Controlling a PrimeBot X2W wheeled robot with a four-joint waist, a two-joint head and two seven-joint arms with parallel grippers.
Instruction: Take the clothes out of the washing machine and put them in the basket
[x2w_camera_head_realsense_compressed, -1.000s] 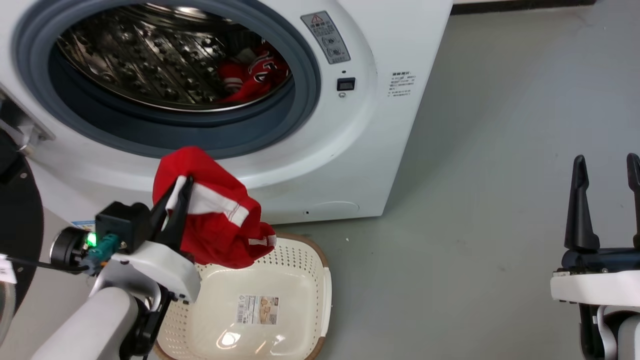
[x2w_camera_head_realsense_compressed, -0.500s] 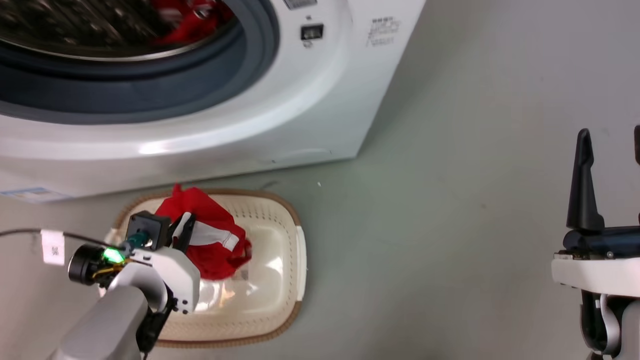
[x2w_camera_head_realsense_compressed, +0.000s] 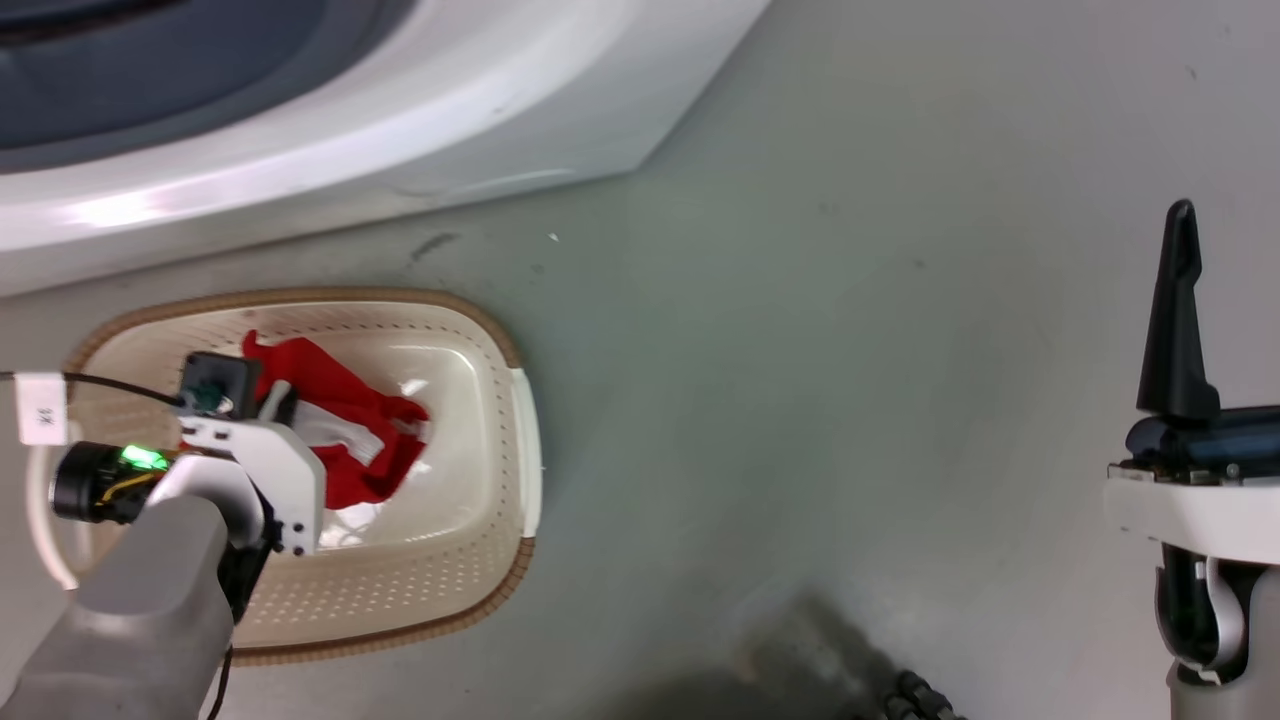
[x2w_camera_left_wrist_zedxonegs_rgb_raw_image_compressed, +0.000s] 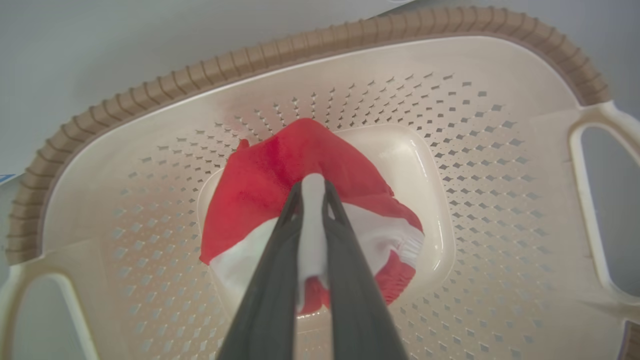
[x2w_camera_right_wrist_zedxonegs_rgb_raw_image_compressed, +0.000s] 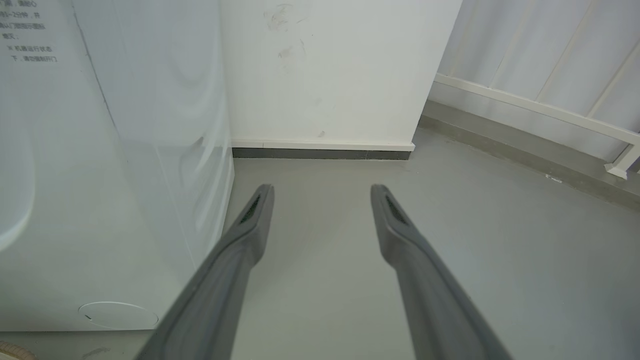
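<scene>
A red garment with white trim (x2w_camera_head_realsense_compressed: 340, 430) (x2w_camera_left_wrist_zedxonegs_rgb_raw_image_compressed: 280, 170) hangs inside the cream basket (x2w_camera_head_realsense_compressed: 470, 600) (x2w_camera_left_wrist_zedxonegs_rgb_raw_image_compressed: 500, 150), its lower folds touching the basket's bottom. My left gripper (x2w_camera_head_realsense_compressed: 280, 400) (x2w_camera_left_wrist_zedxonegs_rgb_raw_image_compressed: 312, 187) is shut on its white band, down within the basket. The washing machine (x2w_camera_head_realsense_compressed: 300, 150) (x2w_camera_right_wrist_zedxonegs_rgb_raw_image_compressed: 100, 175) fills the top left of the head view, its grey gasket at the edge; its drum is out of view. My right gripper (x2w_camera_right_wrist_zedxonegs_rgb_raw_image_compressed: 320, 195) stands open and empty over the floor at the right, one dark finger (x2w_camera_head_realsense_compressed: 1178, 320) showing in the head view.
Grey floor (x2w_camera_head_realsense_compressed: 850, 350) spreads to the right of the basket. A white wall with a dark skirting (x2w_camera_right_wrist_zedxonegs_rgb_raw_image_compressed: 320, 152) stands beyond the washer's side. A dark shadow and a black ribbed part (x2w_camera_head_realsense_compressed: 910, 695) lie at the bottom of the head view.
The head camera has tilted down, so most of the washer's porthole has left the picture. My left gripper has lowered the red garment from above the basket's rim down into the basket.
</scene>
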